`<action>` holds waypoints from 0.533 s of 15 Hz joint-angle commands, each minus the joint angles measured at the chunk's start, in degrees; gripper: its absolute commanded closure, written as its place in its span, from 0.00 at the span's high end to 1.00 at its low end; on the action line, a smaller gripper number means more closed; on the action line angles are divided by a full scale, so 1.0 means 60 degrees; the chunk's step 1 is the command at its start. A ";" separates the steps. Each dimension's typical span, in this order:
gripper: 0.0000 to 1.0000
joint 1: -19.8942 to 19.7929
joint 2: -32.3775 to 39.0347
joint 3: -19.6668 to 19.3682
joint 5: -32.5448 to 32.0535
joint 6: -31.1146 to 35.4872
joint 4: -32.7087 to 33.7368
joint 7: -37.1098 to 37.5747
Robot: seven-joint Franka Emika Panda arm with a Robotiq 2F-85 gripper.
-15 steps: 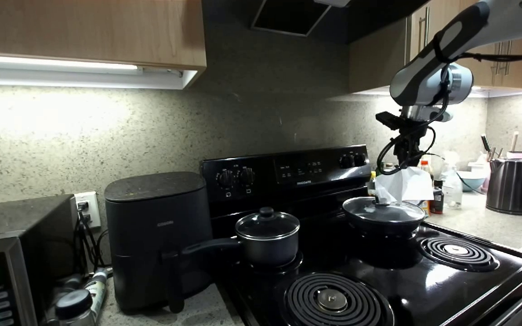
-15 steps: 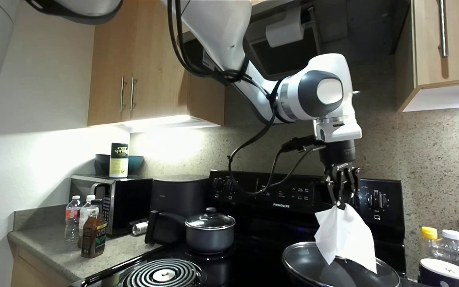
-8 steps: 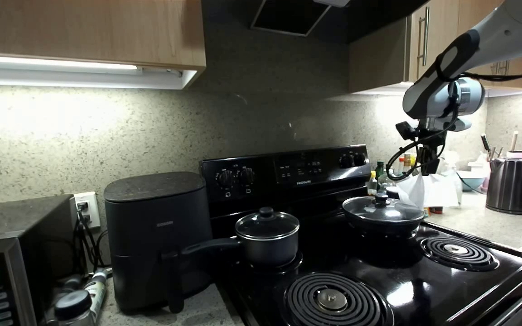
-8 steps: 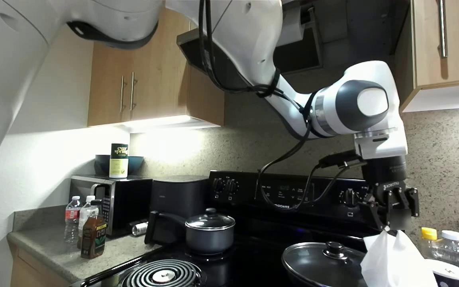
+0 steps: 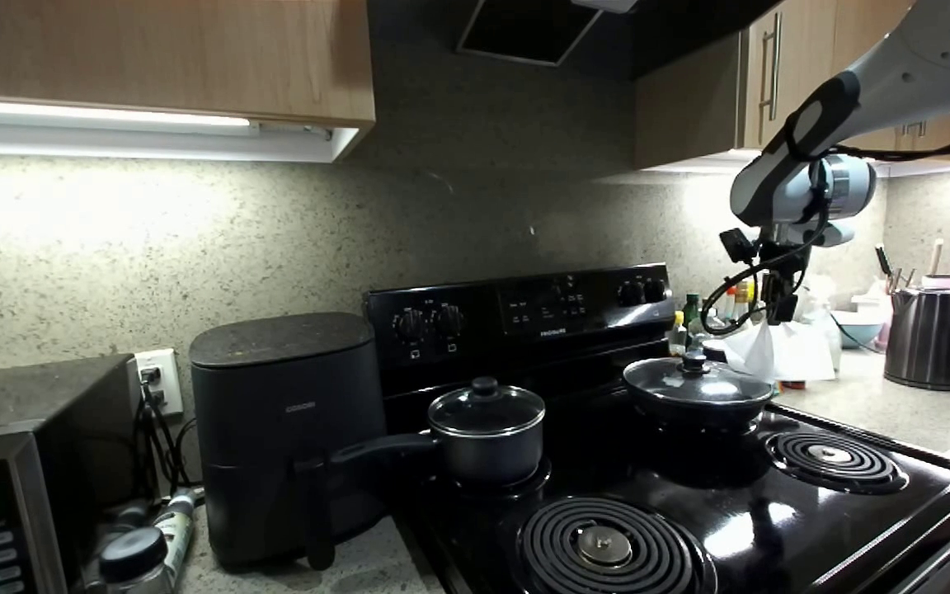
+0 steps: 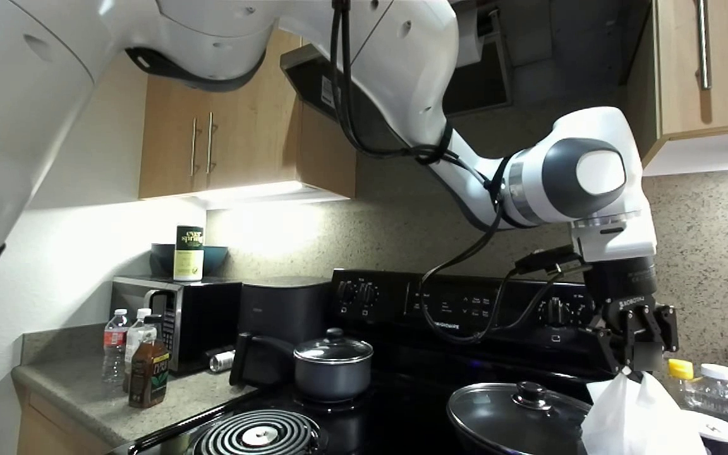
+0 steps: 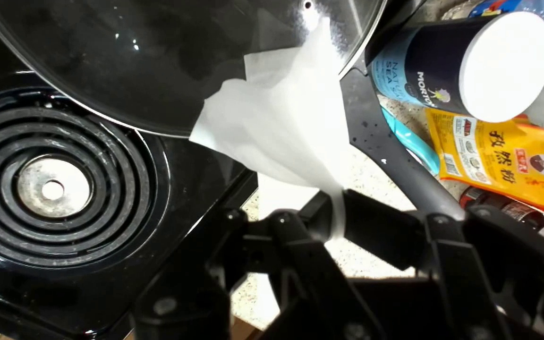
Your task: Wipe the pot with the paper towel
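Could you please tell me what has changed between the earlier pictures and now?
The gripper has moved right and lower in both exterior views, carrying the paper towel with it; the lid knob, mostly hidden behind the towel earlier in an exterior view, now shows. Nothing was let go. The covered pan and saucepan stayed put.

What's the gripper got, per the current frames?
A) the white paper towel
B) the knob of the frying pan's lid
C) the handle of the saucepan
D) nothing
A: the wrist view shows a fold of the paper towel pinched between the fingers of the gripper, and the sheet hangs below it in both exterior views.
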 commanded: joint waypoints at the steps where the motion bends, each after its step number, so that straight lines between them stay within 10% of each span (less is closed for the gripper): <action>1: 0.02 0.0067 0.0630 -0.0199 -0.0210 0.0657 0.0589 0.0967; 8: 0.02 -0.0156 0.1982 -0.0124 -0.0145 -0.0399 0.2174 0.0902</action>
